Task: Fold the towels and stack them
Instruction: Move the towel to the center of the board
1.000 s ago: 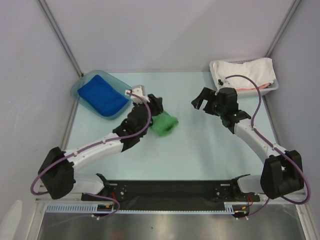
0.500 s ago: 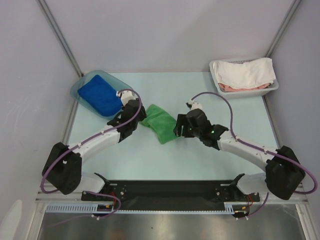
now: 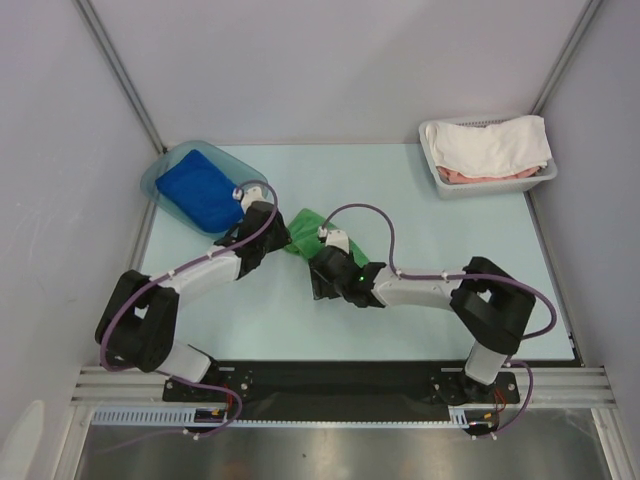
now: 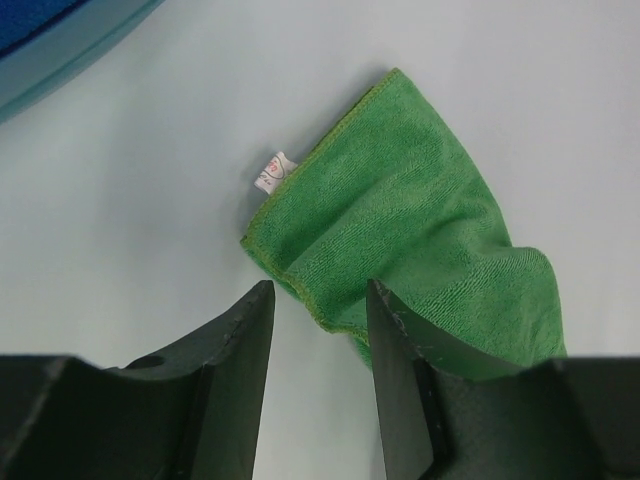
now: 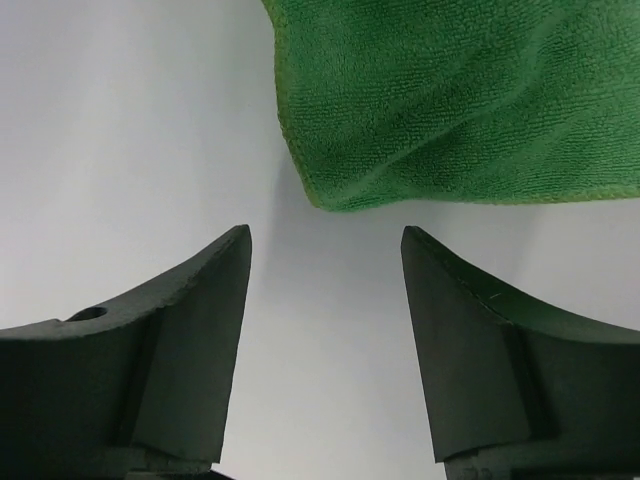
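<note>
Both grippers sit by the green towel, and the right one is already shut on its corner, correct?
No. The right gripper is open, with the corner of the green towel just beyond its fingertips, as the right wrist view shows. The left gripper is by the towel too.

Bright, even, diffuse light from above, so shadows stay soft. In the right wrist view a faint shadow lies beneath the green towel (image 5: 450, 100), upper centre of the frame — its terry weave sharply in focus.
</note>
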Controlling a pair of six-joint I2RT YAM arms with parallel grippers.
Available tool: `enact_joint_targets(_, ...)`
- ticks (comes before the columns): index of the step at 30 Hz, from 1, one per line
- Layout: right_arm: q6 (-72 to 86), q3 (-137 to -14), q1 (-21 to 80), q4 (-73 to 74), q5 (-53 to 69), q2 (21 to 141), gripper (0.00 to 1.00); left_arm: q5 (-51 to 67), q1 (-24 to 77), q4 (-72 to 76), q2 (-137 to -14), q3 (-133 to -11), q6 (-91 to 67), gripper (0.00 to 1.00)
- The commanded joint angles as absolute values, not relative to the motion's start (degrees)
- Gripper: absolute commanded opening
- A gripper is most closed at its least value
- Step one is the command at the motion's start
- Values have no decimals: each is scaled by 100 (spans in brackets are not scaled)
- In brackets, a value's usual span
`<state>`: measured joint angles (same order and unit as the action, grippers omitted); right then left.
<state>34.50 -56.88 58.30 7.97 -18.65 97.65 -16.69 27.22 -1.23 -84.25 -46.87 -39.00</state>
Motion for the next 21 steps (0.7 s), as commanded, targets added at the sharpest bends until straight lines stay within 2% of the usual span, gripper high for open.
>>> enact_joint_targets(1,3410,-6055,5871,580,-2522,10098,66,-1415,2672,228,-8411,-4570,-3876,47)
enact_joint_targets(9,3419,-6249,5871,729,-2768,10634,40,-1319,2566,272,-8306,-4404,-3850,47)
enact_joint_targets(10,3419,-6284,5871,790,-2803,10678,33,-1310,2566,290,-8297,-4403,-3850,47)
enact_joint_targets(12,3428,-6275,5871,809,-2874,10688,28,-1275,2558,308,-8279,-4386,-3841,47)
enact_joint_targets(16,3445,-6118,5836,949,-3032,10504,10,-1239,2549,299,-8218,-4359,-3815,46)
enact_joint_targets(21,3454,-5512,5740,1090,-3067,9704,12,-1099,2540,281,-8069,-4307,-3762,46)
